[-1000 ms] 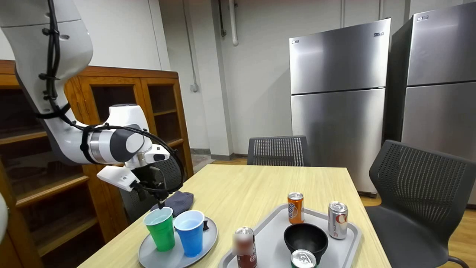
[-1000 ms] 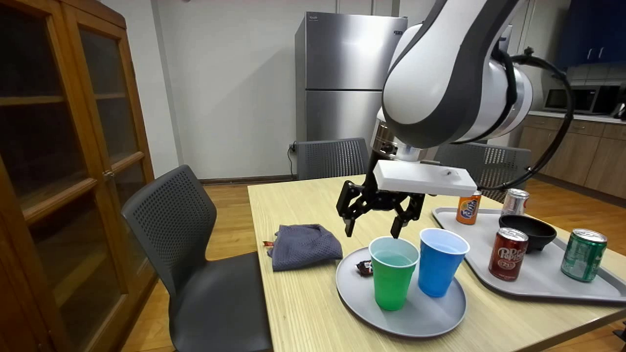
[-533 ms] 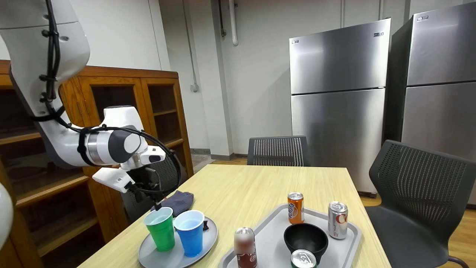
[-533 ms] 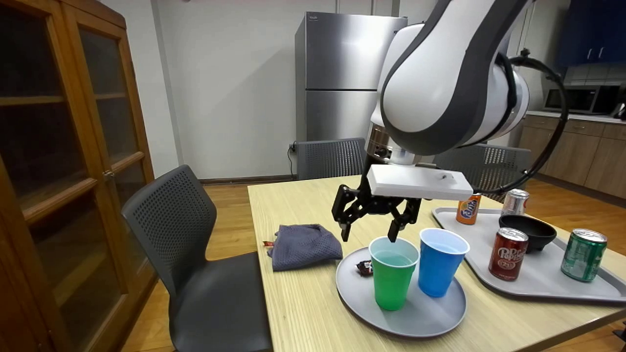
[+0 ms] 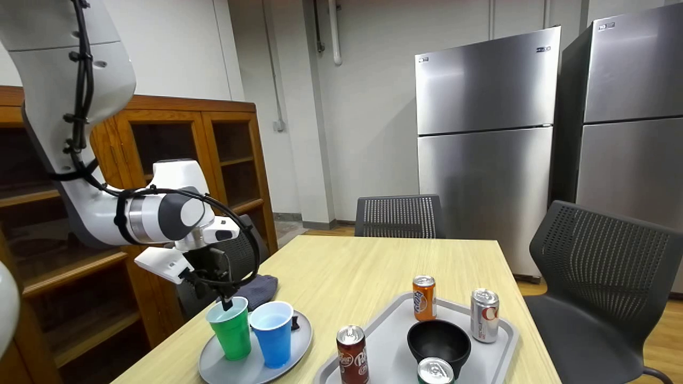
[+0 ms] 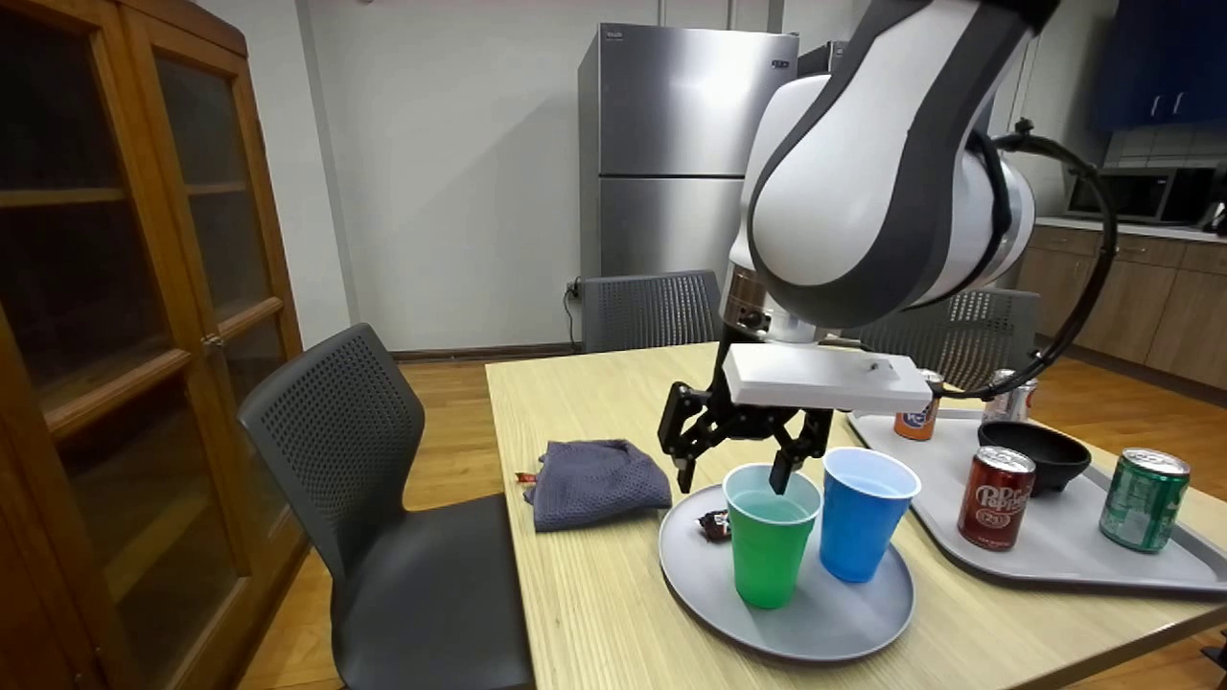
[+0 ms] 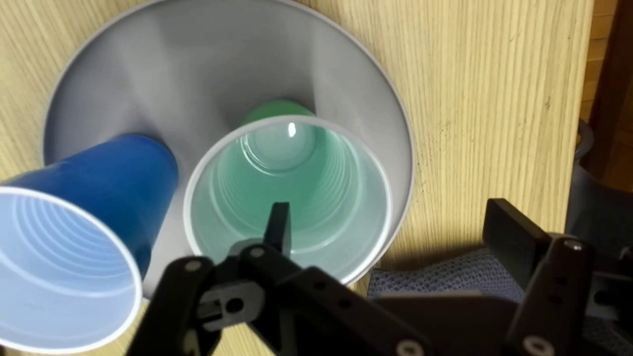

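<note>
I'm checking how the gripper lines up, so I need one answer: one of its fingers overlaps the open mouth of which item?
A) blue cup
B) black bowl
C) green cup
C: in the wrist view the open gripper has one finger across the mouth of the green cup, the other finger outside its rim.

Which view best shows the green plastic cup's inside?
The wrist view: it looks down into the green plastic cup to its bottom, though a black finger covers part. Both exterior views show its outside and rim, but only part of its interior.
</note>
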You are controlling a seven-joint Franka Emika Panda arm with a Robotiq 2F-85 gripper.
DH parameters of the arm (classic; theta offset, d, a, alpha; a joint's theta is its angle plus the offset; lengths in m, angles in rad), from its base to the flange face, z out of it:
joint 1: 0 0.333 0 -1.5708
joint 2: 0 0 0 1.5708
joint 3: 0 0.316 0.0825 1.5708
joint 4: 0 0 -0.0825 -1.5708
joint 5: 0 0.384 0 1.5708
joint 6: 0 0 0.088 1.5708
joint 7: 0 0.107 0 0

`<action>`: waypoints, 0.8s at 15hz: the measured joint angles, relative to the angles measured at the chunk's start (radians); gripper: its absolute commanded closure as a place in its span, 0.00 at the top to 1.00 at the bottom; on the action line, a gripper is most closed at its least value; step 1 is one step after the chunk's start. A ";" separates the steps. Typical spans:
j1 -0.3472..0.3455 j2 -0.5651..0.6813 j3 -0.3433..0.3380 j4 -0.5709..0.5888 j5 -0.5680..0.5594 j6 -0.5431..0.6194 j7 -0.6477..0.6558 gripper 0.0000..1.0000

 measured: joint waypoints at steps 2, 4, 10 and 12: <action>0.002 0.010 0.000 0.000 0.000 0.000 0.001 1.00; 0.006 0.019 0.000 0.001 0.000 0.000 0.002 1.00; 0.013 0.039 -0.002 0.014 0.000 0.000 0.002 0.74; 0.020 0.046 -0.012 0.022 0.000 0.000 0.002 0.59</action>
